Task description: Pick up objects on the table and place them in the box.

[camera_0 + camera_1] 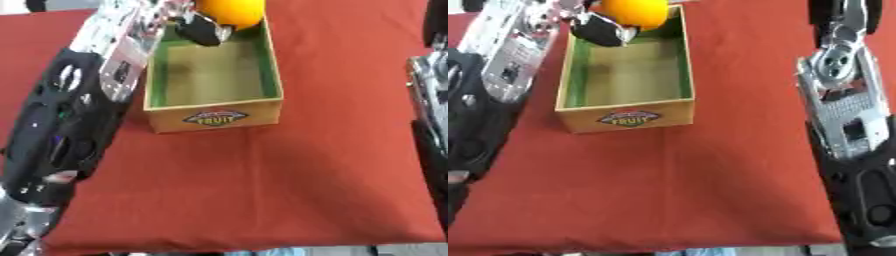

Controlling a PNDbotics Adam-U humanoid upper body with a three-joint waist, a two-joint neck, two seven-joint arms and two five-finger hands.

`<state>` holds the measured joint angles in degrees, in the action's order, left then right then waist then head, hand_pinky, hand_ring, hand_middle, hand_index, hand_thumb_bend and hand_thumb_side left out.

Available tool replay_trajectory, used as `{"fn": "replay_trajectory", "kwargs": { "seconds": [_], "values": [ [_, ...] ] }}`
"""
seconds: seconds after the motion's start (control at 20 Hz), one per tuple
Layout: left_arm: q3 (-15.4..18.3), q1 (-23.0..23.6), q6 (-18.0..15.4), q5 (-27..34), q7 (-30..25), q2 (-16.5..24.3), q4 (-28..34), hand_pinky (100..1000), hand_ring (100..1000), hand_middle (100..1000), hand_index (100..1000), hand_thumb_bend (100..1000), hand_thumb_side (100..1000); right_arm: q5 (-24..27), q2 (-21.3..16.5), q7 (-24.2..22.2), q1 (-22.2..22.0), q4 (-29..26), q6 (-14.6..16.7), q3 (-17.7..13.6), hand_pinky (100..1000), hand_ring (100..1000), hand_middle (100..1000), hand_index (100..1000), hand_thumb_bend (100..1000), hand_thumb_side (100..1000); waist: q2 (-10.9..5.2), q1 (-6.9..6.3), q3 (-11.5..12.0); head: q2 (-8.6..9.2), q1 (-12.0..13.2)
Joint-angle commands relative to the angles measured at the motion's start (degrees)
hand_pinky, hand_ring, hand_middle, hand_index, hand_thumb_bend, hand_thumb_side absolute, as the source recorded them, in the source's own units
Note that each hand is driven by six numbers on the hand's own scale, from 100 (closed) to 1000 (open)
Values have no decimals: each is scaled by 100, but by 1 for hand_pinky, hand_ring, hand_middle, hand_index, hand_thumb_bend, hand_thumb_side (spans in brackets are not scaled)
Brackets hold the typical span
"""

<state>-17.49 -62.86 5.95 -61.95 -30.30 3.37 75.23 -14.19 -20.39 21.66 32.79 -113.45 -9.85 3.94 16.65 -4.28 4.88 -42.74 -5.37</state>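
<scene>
An orange fruit (232,12) hangs over the far end of the wooden box (214,114), whose inside is green with a bare floor and whose front bears a "FRUIT" label. My left hand (201,29) is curled round the orange from the left, black fingers showing under it. The left arm (74,110) runs along the box's left side. My right arm (846,100) reaches up the right side of the right eye view; its hand is cut off by the top edge.
A red cloth (262,190) covers the table, with its near edge at the bottom of the views. The box stands at the upper middle. Open cloth lies in front of the box and to its right.
</scene>
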Motion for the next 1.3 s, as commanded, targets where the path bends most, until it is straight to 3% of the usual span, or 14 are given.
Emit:
{"fn": "replay_trajectory", "kwargs": {
  "seconds": [0.05,0.55,0.9,1.05,1.1,1.25,1.3],
  "values": [
    [14,-44,-98,-270,15,-155,-183,238,444,516,612,100,219,41,-41,-7,100,-114,24,-13,784,690,545,853,100,1000,-113,24,-15,82,56],
    [-70,60,-353,-575,-130,-265,-932,274,467,530,629,100,250,64,-66,8,86,-114,24,-22,784,690,545,854,100,1000,-74,9,-28,159,62],
    [-67,58,-477,-715,-289,-319,-1221,309,498,557,671,100,337,74,-70,12,90,-114,18,-24,784,690,544,854,100,1000,-49,11,-66,204,104],
    [-46,60,-498,-751,-313,-339,-1283,410,582,640,745,100,393,79,-72,13,84,-114,15,-25,784,690,544,854,100,1000,-43,6,-77,196,105],
    [-34,59,-494,-761,-303,-343,-1278,517,683,720,815,164,433,79,-71,14,82,-114,14,-27,784,691,544,854,100,1000,-42,5,-79,193,106],
    [-20,51,-465,-887,-231,-332,-1202,567,742,776,873,257,474,81,-76,14,76,-114,10,-29,784,691,544,854,100,1000,-40,4,-83,169,110],
    [-22,44,-462,-963,-220,-322,-1191,609,777,809,906,352,487,82,-76,14,74,-114,8,-29,784,691,543,854,100,1000,-40,4,-85,161,116]
  ]
}}
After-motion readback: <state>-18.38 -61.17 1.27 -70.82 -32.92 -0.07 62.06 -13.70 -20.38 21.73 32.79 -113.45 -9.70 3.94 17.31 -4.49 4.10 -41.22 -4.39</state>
